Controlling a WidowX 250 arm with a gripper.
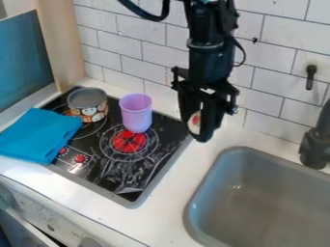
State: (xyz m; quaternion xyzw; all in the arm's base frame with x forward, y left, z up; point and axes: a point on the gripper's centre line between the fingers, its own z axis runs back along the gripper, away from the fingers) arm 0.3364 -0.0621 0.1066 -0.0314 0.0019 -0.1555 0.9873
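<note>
I log bright, diffuse light. Pale glare streaks the black cooktop (119, 169); small highlight inside the grey sink (258, 202).

Black arm (207, 55) down from top edge — gripper (201, 134) low, tips downward.

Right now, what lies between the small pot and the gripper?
In the camera view, the purple cup lies between the pot and the gripper, standing on the black stovetop.
</note>
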